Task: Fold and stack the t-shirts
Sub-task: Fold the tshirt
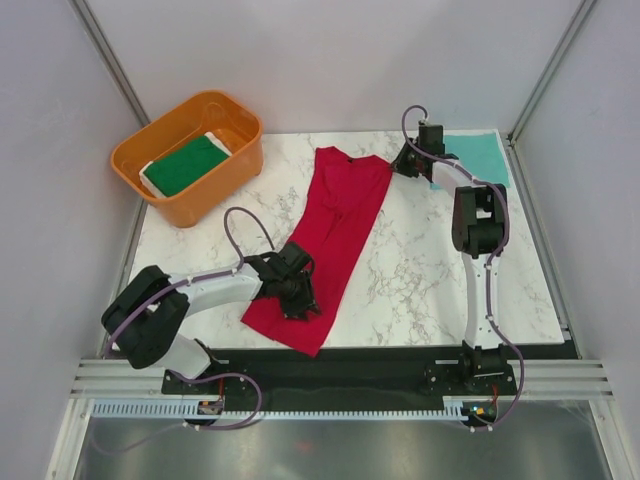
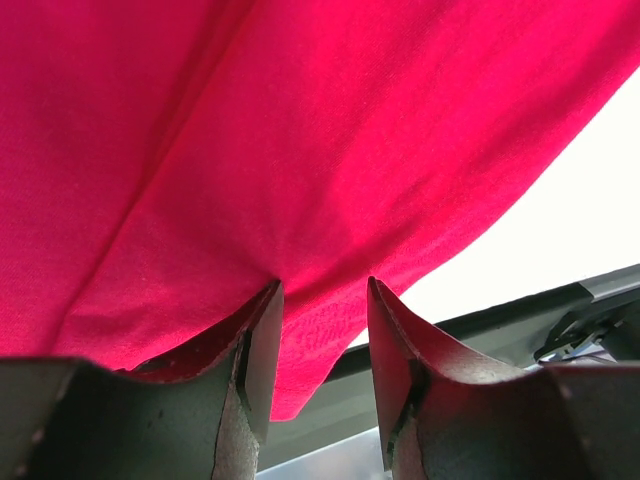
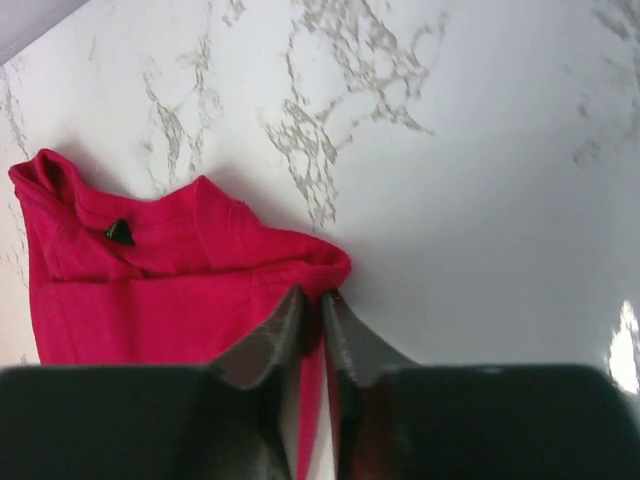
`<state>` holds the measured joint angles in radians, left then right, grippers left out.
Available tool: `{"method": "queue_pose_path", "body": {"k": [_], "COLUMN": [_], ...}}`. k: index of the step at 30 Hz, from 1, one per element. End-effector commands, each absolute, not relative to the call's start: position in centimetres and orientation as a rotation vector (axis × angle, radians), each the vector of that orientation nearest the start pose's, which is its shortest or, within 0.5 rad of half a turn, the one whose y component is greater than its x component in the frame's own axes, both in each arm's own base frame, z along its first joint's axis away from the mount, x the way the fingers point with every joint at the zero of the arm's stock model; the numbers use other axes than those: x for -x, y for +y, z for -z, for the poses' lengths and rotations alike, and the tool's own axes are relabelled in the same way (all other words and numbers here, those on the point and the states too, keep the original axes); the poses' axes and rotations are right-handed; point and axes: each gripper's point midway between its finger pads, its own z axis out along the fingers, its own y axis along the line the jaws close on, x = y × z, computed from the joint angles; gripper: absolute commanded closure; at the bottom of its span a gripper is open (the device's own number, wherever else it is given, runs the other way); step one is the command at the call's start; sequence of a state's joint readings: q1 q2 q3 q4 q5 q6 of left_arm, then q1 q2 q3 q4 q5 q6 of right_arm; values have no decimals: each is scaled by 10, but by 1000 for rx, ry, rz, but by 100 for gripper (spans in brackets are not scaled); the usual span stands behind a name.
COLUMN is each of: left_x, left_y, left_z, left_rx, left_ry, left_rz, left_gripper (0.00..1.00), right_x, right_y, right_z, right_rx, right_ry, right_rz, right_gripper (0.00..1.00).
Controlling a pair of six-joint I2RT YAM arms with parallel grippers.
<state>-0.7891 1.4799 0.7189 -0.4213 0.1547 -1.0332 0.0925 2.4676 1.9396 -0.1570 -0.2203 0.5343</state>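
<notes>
The red t-shirt [image 1: 335,230] lies folded lengthwise in a long diagonal strip on the marble table. My right gripper [image 1: 400,165] is at its far shoulder corner. In the right wrist view that gripper [image 3: 313,293] has its jaws almost together, with a fold of the red t-shirt [image 3: 150,300] pinched between them. My left gripper [image 1: 297,300] sits at the near hem. In the left wrist view it [image 2: 323,283] stands open, its tips against the red cloth [image 2: 300,130]. A teal t-shirt [image 1: 480,155] lies flat at the far right corner. The dark green t-shirt [image 1: 185,165] rests in the tub.
An orange plastic tub [image 1: 200,207] stands at the far left of the table [image 1: 420,270]. A black strip [image 1: 400,355] runs along the table's near edge by the arm bases. Grey walls close in the back and both sides.
</notes>
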Motion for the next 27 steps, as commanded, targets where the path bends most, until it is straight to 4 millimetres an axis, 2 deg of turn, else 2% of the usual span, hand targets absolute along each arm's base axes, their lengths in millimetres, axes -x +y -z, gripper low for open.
{"method": "queue_pose_path", "body": {"k": [1, 2, 3, 4, 5, 6, 7, 8, 9, 10, 12, 13, 14, 15, 16, 17, 18, 19, 20, 21, 22, 23, 24, 25, 26, 27], "left_x": [-154, -156, -160, -164, -176, -179, -190, -193, -192, -199, -204, -212, -216, -220, -228, -234, -237, -243, -246, -249, -248, -248, -249, -246, -244, -243], "left_y": [-260, -269, -278, -286, -301, -309, -322, -325, -329, -330, -324, -310, -301, -291, -271, -259, -248, -229, -221, -212, -203, -198, -194, -191, -187, -181], "left_z": [-23, -31, -42, -52, -71, -81, -98, -102, -106, -107, -105, -100, -98, -96, -87, -85, -81, -73, -72, -69, -65, -64, -64, -61, -57, -52], "left_rx": [386, 400, 378, 346, 298, 263, 223, 167, 139, 140, 69, 56, 55, 54, 97, 86, 108, 143, 157, 174, 188, 180, 182, 179, 187, 193], "left_ry": [2975, 2962, 2942, 2921, 2876, 2868, 2832, 2826, 2842, 2842, 2843, 2834, 2827, 2818, 2816, 2799, 2803, 2807, 2798, 2792, 2792, 2786, 2776, 2780, 2783, 2787], "left_rz": [592, 631, 674, 710, 774, 821, 878, 893, 929, 944, 952, 925, 917, 894, 845, 812, 793, 751, 732, 696, 658, 630, 603, 583, 560, 519], "left_gripper": [53, 52, 52, 51, 51, 50, 50, 50, 49, 49, 49, 49, 49, 49, 48, 49, 49, 49, 49, 49, 49, 49, 49, 49, 48, 48], "right_x": [-642, -648, -651, -664, -670, -673, -686, -691, -694, -702, -706, -706, -705, -704, -696, -692, -686, -674, -664, -654, -635, -617, -603, -576, -553, -534], "right_y": [110, 106, 107, 109, 111, 113, 118, 119, 118, 119, 120, 120, 119, 118, 118, 116, 112, 109, 108, 107, 106, 108, 107, 107, 116, 120], "right_z": [-14, -16, -3, -18, -21, -7, -25, -28, -15, -28, -26, -28, -29, -46, -40, -66, -74, -66, -99, -105, -94, -122, -125, -103, -126, -124], "right_rx": [-395, -396, -398, -374, -362, -359, -327, -325, -336, -327, -320, -320, -320, -300, -309, -305, -319, -347, -357, -377, -419, -420, -449, -500, -484, -487], "right_ry": [2256, 2241, 2252, 2207, 2192, 2201, 2150, 2129, 2136, 2097, 2085, 2081, 2087, 2071, 2105, 2094, 2104, 2152, 2143, 2160, 2221, 2225, 2252, 2336, 2343, 2378], "right_rz": [-567, -570, -581, -608, -623, -634, -663, -675, -677, -682, -691, -689, -686, -682, -674, -663, -641, -626, -625, -624, -624, -627, -597, -569, -559, -542], "right_gripper": [89, 94, 99, 100, 100, 100, 100, 100, 100, 100, 91, 79, 74, 65, 61, 58, 54, 52, 50, 48, 47, 47, 45, 45, 45, 45]}}
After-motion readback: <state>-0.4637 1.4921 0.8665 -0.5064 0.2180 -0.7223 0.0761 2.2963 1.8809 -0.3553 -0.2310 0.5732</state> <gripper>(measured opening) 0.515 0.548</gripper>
